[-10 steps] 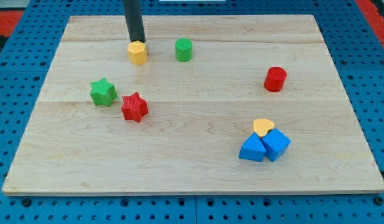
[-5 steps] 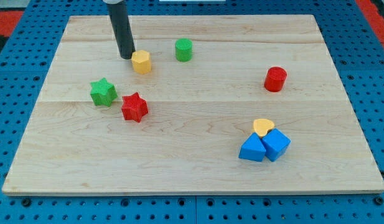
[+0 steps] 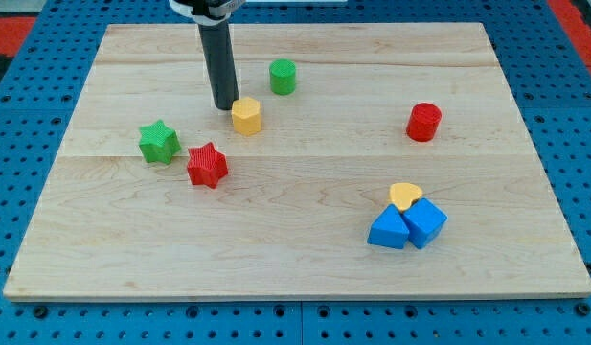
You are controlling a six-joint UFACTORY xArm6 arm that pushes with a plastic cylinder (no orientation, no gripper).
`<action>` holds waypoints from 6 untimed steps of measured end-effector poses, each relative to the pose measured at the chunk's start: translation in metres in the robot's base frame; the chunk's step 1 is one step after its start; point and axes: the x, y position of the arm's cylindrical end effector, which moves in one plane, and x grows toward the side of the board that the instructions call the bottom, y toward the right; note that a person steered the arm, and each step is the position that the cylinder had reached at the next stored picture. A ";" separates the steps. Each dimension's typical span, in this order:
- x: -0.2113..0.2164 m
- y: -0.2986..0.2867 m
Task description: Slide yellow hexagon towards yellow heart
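Eight blocks sit on the wooden board (image 3: 305,259). Far to the lower right of my tip (image 3: 224,107) lie a blue cube (image 3: 426,222) and a blue triangular block (image 3: 388,230), touching the yellow heart (image 3: 405,195). My tip, a bare rod end holding nothing, presses the yellow hexagon (image 3: 246,116) just to its lower right. The red star (image 3: 207,165) and green star (image 3: 159,142) lie to its lower left; the red cylinder (image 3: 423,122) is far right, the green cylinder (image 3: 283,77) upper right.

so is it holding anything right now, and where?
Nothing held. My tip presses the yellow hexagon at its upper-left side, just pushing.
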 end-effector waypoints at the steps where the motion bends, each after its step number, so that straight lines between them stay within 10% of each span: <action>1: 0.010 0.001; 6: 0.041 0.082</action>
